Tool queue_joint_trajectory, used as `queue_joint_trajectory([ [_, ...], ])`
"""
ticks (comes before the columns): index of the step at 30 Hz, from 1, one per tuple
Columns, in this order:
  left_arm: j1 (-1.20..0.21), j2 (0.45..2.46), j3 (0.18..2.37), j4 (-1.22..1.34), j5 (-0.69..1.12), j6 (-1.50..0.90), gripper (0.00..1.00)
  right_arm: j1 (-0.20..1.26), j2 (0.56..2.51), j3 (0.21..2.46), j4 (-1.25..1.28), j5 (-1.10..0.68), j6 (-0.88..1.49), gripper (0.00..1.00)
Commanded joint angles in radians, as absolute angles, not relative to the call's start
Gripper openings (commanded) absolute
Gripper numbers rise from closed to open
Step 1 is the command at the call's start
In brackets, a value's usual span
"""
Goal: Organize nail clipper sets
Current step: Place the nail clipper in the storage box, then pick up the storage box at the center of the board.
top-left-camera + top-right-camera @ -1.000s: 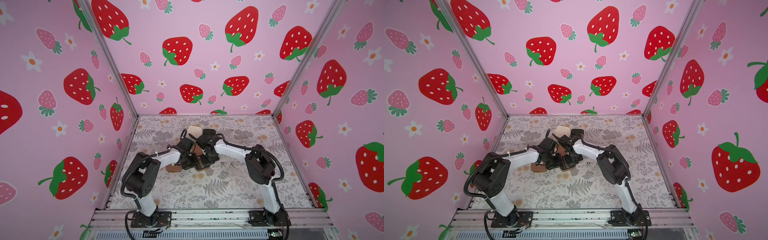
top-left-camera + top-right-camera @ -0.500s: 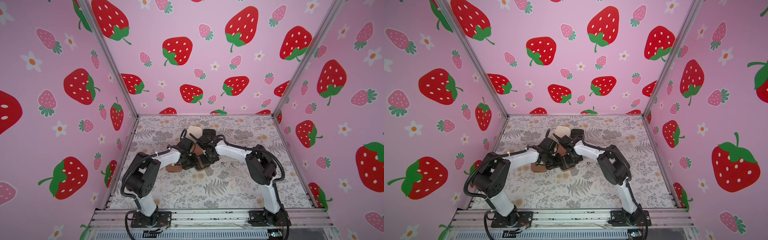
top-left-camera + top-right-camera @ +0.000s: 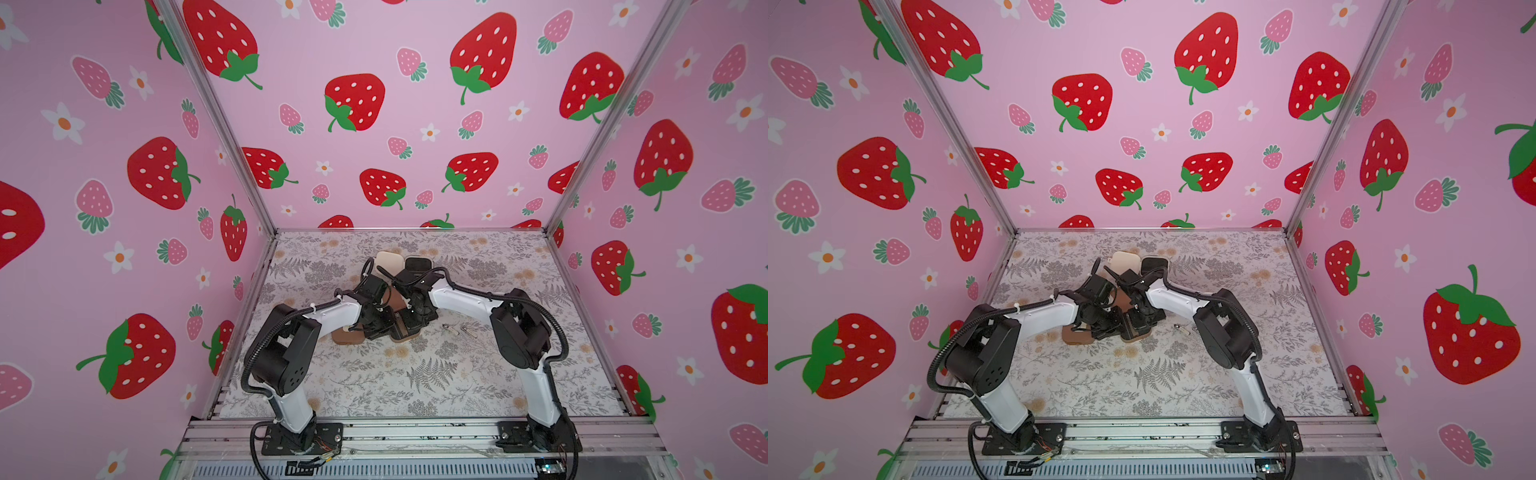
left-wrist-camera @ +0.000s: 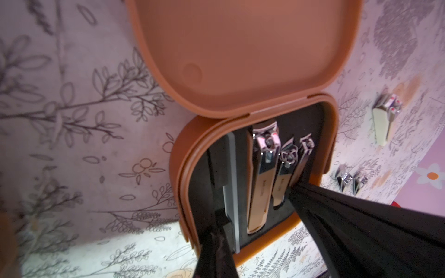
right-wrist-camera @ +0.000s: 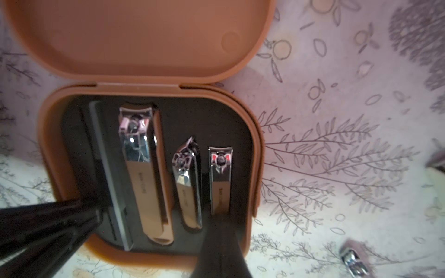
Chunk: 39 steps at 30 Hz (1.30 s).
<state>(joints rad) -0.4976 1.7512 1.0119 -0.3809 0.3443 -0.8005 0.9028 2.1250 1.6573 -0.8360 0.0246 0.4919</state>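
Your open brown case [image 5: 257, 154] sits in the middle of the table [image 3: 415, 386] with its lid [image 5: 134, 36] tipped up, and both grippers reach into it. Your left gripper [image 4: 214, 231] is clenched with nothing between its fingers. Its tip is on the black insert [image 5: 192, 115], at the end of the grey nail file [image 5: 113, 173] away from the hinge (whether it touches the file you cannot tell). Your right gripper [image 5: 218, 226] is likewise pinched closed and empty, its tip against the tail of the small clipper [image 5: 220, 178] in the slot at the opposite side. Between the two tips lie the large clipper [image 5: 142, 168] and the slanted clipper [image 5: 187, 187], both seated. The second brown case [image 3: 347, 336] lies just beside your left gripper, the cream case [image 3: 388, 262] farther back, and loose metal tools [image 3: 448, 327] rest near your right arm
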Motion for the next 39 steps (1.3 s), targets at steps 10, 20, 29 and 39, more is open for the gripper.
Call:
queue_joint_trajectory([
  [10, -0.483, 1.731, 1.151, -0.504, 0.328, -0.737, 0.00, 0.866, 2.046, 1.705, -0.922, 0.037, 0.438, 0.17],
  [20, -0.476, 1.690, 1.250, -0.541, 0.329, -0.679, 0.26, 0.861, 2.093, 1.639, -0.851, 0.023, 0.473, 0.22],
  [29, -0.432, 1.600, 1.208, -0.568, 0.258, -0.655, 0.46, 0.861, 2.133, 1.626, -0.832, 0.005, 0.486, 0.22],
  [39, -0.383, 1.533, 1.127, -0.538, 0.256, -0.659, 0.46, 0.862, 2.157, 1.595, -0.818, -0.002, 0.500, 0.16],
])
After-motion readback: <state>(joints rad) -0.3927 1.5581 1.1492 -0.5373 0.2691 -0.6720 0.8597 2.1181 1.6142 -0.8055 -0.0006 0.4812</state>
